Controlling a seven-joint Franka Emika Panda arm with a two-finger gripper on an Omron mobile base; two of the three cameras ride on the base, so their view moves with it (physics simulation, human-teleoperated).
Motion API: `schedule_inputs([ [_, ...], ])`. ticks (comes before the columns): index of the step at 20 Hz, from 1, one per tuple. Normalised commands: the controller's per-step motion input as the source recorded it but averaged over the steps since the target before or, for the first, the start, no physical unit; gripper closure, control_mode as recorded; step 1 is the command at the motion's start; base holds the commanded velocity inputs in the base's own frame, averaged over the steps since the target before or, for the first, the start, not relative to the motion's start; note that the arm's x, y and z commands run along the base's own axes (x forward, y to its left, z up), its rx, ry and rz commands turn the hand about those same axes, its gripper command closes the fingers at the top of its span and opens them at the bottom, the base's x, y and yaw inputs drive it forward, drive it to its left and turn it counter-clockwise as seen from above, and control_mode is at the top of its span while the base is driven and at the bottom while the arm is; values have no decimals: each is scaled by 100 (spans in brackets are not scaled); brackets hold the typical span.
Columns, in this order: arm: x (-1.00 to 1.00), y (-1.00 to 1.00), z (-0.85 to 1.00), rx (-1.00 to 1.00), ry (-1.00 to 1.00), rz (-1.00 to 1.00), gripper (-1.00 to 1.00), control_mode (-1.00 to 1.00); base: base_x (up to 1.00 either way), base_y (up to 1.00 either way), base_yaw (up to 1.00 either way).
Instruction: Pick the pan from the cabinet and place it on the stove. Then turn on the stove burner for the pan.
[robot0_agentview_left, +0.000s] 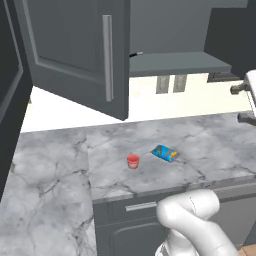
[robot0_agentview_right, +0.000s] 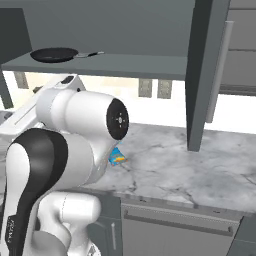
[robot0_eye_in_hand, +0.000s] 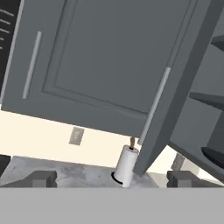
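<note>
wide black frying pan (robot0_agentview_right: 54, 54) is seen on lower shelf of dark grey wall cabinet (robot0_agentview_right: 125, 65), doors swung open. two-finger gripper (robot0_eye_in_hand: 112, 179) is held wide open, nothing gripped, near cabinet door (robot0_eye_in_hand: 109, 61).

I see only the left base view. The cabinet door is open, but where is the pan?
Observer: The pan lies on the cabinet shelf in the right base view, handle pointing toward the open door.
Operator: Is the gripper near it?
Observer: The gripper is open and holds nothing; the hand view faces the door.
Operator: Anything behind that door?
Observer: A paper towel roll stands on the counter by the door's lower corner.
</note>
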Motion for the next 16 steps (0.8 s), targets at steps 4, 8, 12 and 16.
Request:
schedule_inputs([
  [4, 40, -3, 26, 0, -12, 0, -100, -100, 0, 0, 0],
  [8, 35, -2, 16, 0, -9, 1, -100, -100, 0, 0, 0],
  [12, 35, 0, 5, 0, -7, 3, -100, -100, 0, 0, 0],
  [16, 40, 0, 1, 0, -5, 3, -100, -100, 0, 0, 0],
])
